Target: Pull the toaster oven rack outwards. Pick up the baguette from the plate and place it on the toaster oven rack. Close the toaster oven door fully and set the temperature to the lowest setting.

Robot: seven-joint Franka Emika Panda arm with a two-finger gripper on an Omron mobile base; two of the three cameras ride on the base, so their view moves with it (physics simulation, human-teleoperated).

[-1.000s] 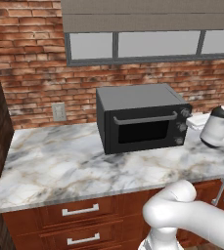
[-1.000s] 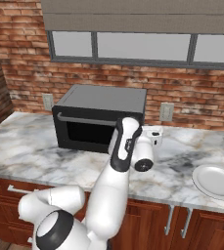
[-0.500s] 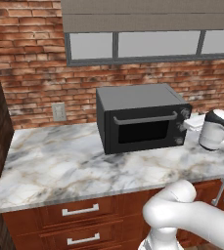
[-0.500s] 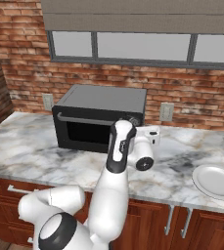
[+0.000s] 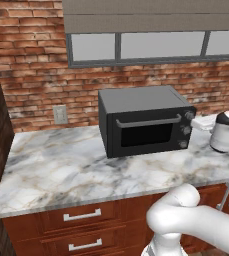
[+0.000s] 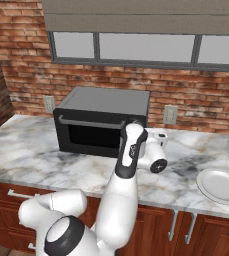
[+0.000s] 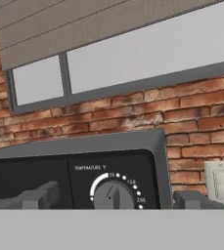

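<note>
We're on the last step: door (image 5: 147, 132) of the toaster oven (image 6: 103, 120) looks shut, pincer (image 7: 113, 201) wide open and empty, temperature knob (image 7: 113, 195) dead ahead between its tips, so next we close in, grip and turn it to lowest.

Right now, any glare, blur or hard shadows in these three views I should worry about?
Left base view: even flat light, no glare on the boxy dark grey-black toaster oven, only a soft shadow beneath it on the marble counter. Right base view: same, white plate sharp. Hand view: temperature knob close, its dial print soft, barely legible.
</note>
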